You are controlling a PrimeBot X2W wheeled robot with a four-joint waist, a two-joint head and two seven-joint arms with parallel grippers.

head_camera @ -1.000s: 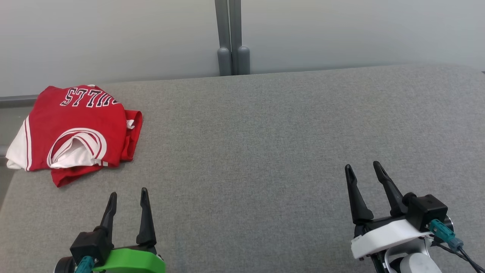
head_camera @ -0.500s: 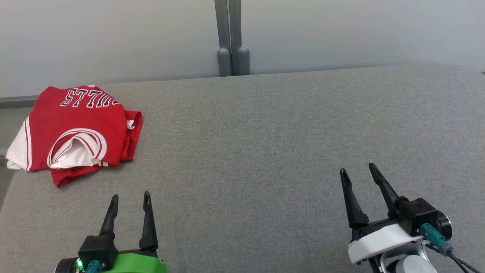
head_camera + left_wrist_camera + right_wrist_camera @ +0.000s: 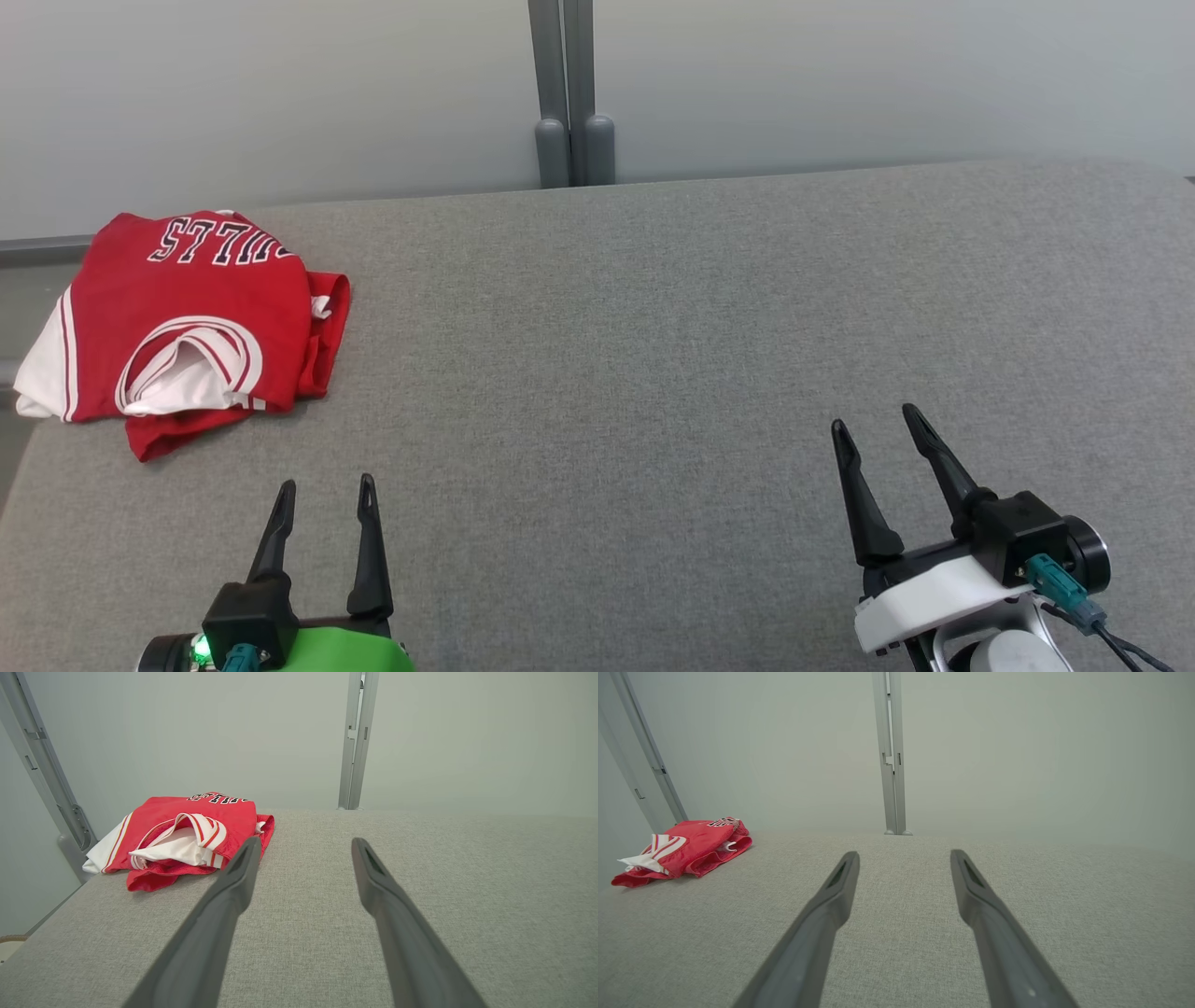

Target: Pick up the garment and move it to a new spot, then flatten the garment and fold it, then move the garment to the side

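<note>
Far-left back corner of the grey fabric table point(image 3: 653, 327): red jersey point(image 3: 201, 299) sits there as a loose, unfolded bundle. Lettering reads upside down to the head cam, white-trimmed armhole on top. Its white panel is at the table's left edge, maybe just over it. Nothing touches it.

Left gripper point(image 3: 327, 483) is low at the near edge, fingers spread, empty, pointing away from the robot. Jersey is ahead of it and off to its left, near but clearly apart.

Right gripper point(image 3: 875, 418) is the same on the other side: jaws apart, empty, well apart from the jersey, bare table between.

My read: bundle shape plus empty grippers fits the job not being started yet, with both arms at the near edge and the jersey still to be picked up, flattened and folded. Bundle is loose, with a red layer sticking out on the near and right sides.
</note>
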